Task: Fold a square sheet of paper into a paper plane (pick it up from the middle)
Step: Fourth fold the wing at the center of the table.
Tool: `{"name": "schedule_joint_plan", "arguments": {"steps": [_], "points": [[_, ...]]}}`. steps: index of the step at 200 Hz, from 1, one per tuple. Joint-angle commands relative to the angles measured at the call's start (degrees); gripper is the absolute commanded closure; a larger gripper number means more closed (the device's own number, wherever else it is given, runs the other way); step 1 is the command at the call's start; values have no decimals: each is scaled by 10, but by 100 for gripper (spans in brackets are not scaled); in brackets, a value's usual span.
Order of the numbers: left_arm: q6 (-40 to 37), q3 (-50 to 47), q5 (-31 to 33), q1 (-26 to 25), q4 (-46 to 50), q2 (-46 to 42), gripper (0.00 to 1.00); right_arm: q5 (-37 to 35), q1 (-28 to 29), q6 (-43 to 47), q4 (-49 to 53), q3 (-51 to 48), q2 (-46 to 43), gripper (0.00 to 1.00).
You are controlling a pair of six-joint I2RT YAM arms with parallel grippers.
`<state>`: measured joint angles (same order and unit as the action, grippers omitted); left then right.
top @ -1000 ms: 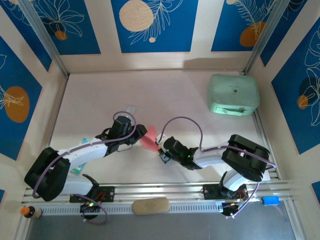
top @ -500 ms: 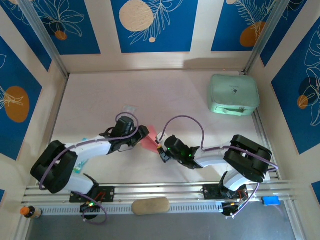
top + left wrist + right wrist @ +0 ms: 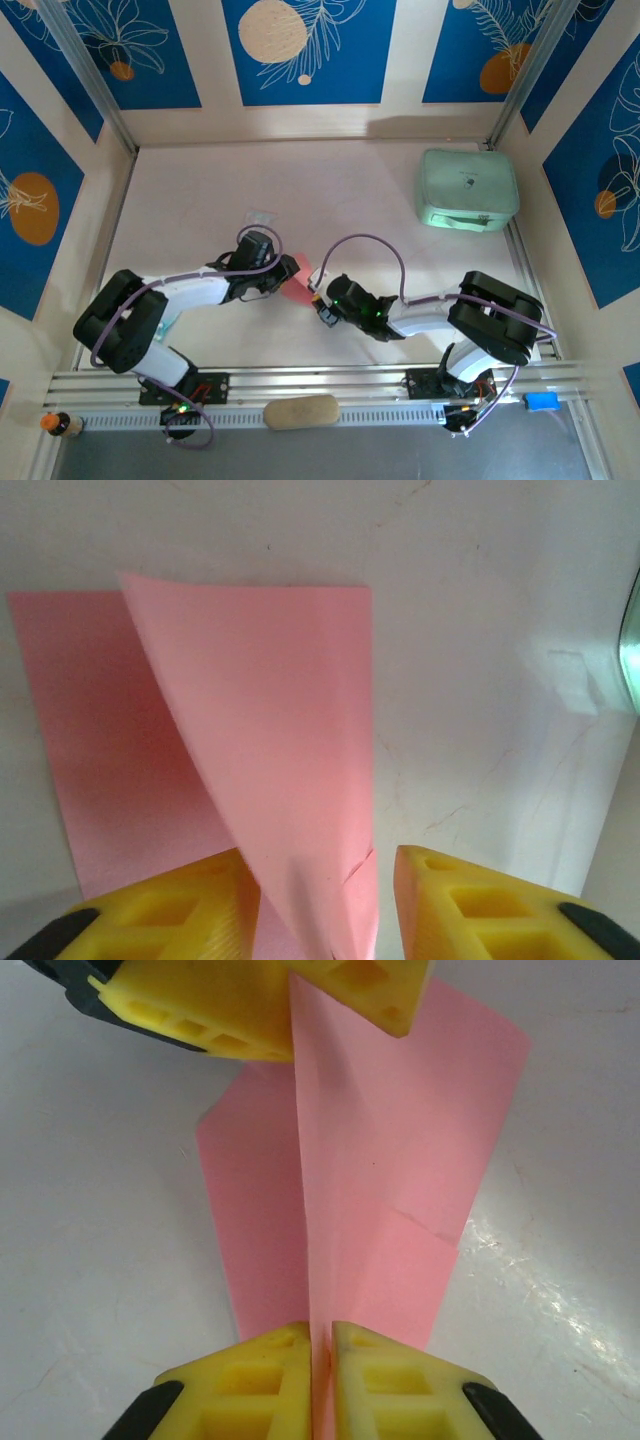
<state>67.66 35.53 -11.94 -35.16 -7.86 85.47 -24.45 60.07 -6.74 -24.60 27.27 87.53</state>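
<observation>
Left arm (image 3: 190, 290) and right arm (image 3: 430, 315) both reach in low and meet at the paper (image 3: 380, 1160). Right pincer (image 3: 322, 1335) is pinched on its raised fold from the right. Left pincer (image 3: 318, 865) straddles that fold from the left, fingers (image 3: 470, 910) apart.

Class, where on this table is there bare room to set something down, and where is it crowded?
Bare: the far strip between clear packet and mint-green case; the far-left corner. Crowded: near centre, where left gripper and right gripper meet on the sheet of paper.
</observation>
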Motion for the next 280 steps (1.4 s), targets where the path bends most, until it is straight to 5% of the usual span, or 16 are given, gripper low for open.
{"name": "schedule_joint_plan", "arguments": {"steps": [1,54,280], "points": [[4,10,-2,-1,8,-5,69,-28,8,25,3,-1,-12,87],[6,8,4,0,16,-14,92,-54,24,45,24,9,-7,80],[12,6,-5,-1,6,-11,94,-84,35,50,43,35,17,84]]}}
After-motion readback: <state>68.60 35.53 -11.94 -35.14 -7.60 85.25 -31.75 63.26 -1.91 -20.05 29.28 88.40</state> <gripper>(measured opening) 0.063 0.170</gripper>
